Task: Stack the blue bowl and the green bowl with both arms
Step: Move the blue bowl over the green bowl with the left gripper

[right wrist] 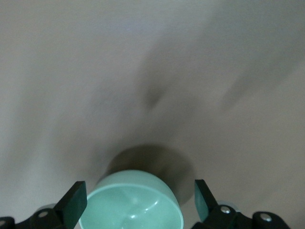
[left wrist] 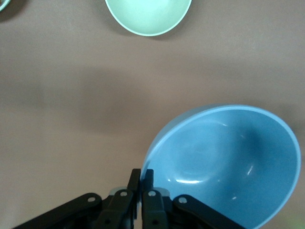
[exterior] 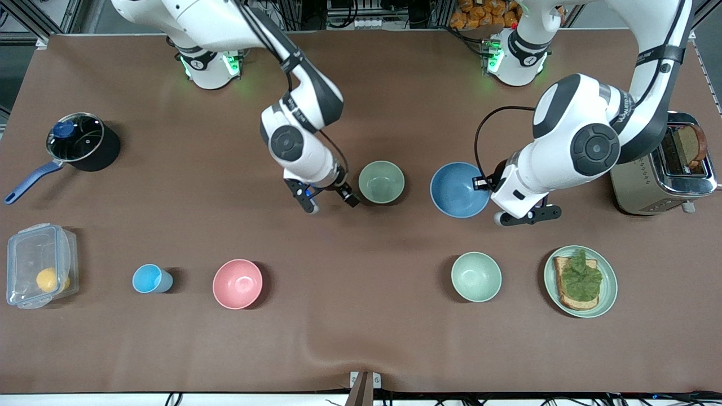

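The blue bowl (exterior: 458, 190) is held up over mid-table, toward the left arm's end. My left gripper (exterior: 486, 184) is shut on its rim, one finger inside and one outside; in the left wrist view (left wrist: 142, 176) the blue bowl (left wrist: 228, 162) looks tilted. The sage green bowl (exterior: 381, 181) stands beside the blue bowl, toward the right arm's end. My right gripper (exterior: 330, 203) is open and empty, low beside the green bowl. In the right wrist view the green bowl (right wrist: 133, 202) shows between the spread fingers of the right gripper (right wrist: 139, 190).
A paler mint bowl (exterior: 476, 276) and a plate with toast (exterior: 604, 293) lie nearer the camera. A pink bowl (exterior: 237, 283), light-blue cup (exterior: 151, 278) and plastic box (exterior: 40, 272) line the same row. A pot (exterior: 82, 142) and toaster (exterior: 665, 169) stand at the ends.
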Robot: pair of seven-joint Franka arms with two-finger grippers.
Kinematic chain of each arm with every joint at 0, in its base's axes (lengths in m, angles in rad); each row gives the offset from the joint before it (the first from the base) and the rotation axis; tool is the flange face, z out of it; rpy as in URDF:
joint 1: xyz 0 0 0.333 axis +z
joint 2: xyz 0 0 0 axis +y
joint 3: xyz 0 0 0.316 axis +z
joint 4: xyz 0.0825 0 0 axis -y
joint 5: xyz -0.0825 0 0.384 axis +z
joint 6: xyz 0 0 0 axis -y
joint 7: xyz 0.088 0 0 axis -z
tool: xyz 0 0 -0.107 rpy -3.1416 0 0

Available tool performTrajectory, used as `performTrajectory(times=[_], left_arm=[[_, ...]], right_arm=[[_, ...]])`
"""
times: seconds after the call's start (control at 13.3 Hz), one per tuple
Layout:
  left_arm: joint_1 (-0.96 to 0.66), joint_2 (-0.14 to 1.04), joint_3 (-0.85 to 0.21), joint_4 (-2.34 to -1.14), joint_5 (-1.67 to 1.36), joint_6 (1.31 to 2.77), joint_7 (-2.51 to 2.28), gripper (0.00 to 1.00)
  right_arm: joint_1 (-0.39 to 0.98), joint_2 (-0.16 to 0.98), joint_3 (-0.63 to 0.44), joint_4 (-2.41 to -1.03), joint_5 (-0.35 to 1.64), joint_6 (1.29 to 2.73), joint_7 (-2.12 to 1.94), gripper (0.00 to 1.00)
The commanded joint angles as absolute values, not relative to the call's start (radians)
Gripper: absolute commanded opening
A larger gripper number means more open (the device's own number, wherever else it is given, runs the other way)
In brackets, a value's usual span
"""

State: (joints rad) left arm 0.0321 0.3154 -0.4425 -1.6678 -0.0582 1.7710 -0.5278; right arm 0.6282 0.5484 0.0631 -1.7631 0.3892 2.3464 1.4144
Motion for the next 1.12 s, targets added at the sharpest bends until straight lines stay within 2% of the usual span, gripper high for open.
performTrajectory(times=[0.0,0.3,0.45,1.05], left_arm=[[0.015,0.317,-0.445,-1.689,-0.074,1.763,-0.555,0.00],[-0.008,0.327,-0.445,-1.716,-0.074,1.776,-0.569,0.00],[-0.014,0.328,-0.446,-1.733,-0.075,1.795,-0.590,0.00],[-0.188,0.339,-0.445,-1.882,-0.075,2.063,-0.830,0.00]], right_arm=[[0.600,0.603,0.075,-1.761,0.519,2.370,1.420,1.00],[0.598,0.655,0.075,-1.759,0.754,2.434,1.371,1.00],[0.603,0.658,0.075,-1.764,0.773,2.441,1.333,1.00],[0.601,0.669,0.075,-1.766,0.824,2.444,1.328,1.00]])
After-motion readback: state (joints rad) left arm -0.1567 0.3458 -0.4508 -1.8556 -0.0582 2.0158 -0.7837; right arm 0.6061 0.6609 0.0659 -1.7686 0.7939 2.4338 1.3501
